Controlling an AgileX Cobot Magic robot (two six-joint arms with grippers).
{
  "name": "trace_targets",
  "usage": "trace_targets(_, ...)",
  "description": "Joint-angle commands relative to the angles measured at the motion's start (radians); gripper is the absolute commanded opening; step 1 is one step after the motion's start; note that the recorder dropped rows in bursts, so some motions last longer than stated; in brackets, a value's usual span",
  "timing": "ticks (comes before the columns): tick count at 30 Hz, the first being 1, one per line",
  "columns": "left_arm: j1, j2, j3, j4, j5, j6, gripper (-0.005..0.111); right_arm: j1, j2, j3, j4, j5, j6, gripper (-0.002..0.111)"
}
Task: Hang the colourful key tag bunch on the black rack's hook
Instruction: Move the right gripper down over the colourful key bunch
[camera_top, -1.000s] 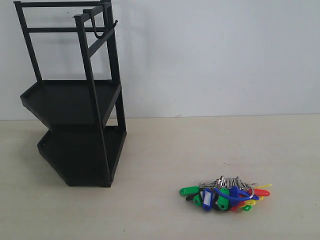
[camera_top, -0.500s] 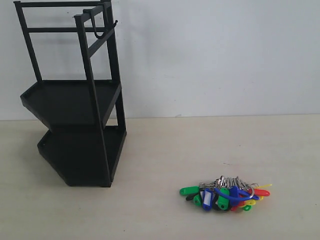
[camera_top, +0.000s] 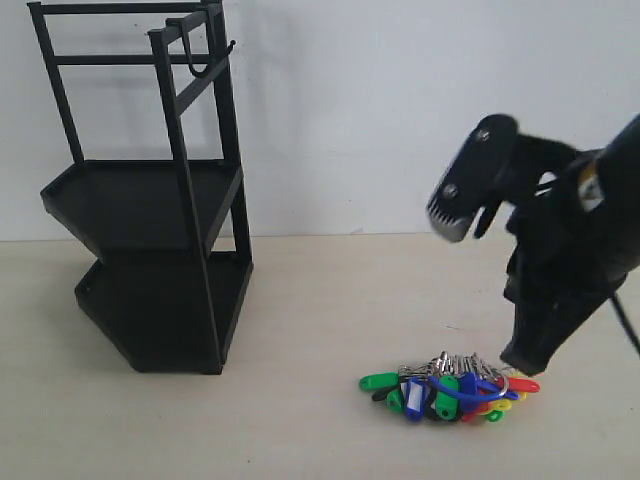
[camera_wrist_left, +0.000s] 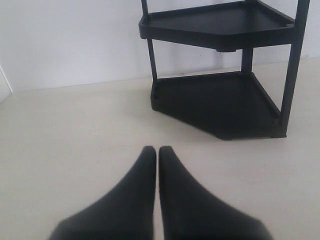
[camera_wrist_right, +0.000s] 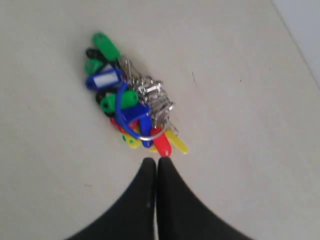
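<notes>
The colourful key tag bunch (camera_top: 450, 390) lies flat on the table at the front right, its blue loop on top; the right wrist view shows it too (camera_wrist_right: 131, 107). My right gripper (camera_top: 520, 362) hangs well above the bunch's right end, shut and holding nothing, its tips (camera_wrist_right: 156, 161) well short of the red tag. The black rack (camera_top: 150, 200) stands at the left against the wall, with the hook (camera_top: 200, 55) hanging from a top rail. In the left wrist view my left gripper (camera_wrist_left: 157, 150) is shut and empty, facing the rack's lower trays (camera_wrist_left: 220, 102). It does not show in the exterior view.
A white wall runs behind the table. Bare pale tabletop (camera_top: 320, 300) stretches between the rack and the key tags.
The right arm has come into the exterior view from the right and now hangs over the right end of the key tag bunch. The bunch and the rack have not moved.
</notes>
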Motion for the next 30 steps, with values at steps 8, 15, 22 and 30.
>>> trace_targets(8, -0.001, -0.002, -0.001, -0.003, -0.006, 0.001, 0.004, 0.234, 0.365, -0.042, -0.362, 0.057, 0.228, 0.056)
trace_targets(15, -0.001, -0.002, -0.001, -0.003, -0.006, 0.001, 0.004, 0.235, 0.472, -0.042, -0.410, 0.059, 0.293, 0.055)
trace_targets(22, -0.001, -0.002, -0.001, -0.003, -0.006, 0.001, 0.004, 0.235, 0.536, -0.042, -0.468, 0.044, 0.317, 0.055)
trace_targets(30, -0.001, -0.002, -0.001, -0.003, -0.006, 0.001, 0.004, 0.235, 0.594, -0.042, -0.610, 0.014, 0.429, 0.055)
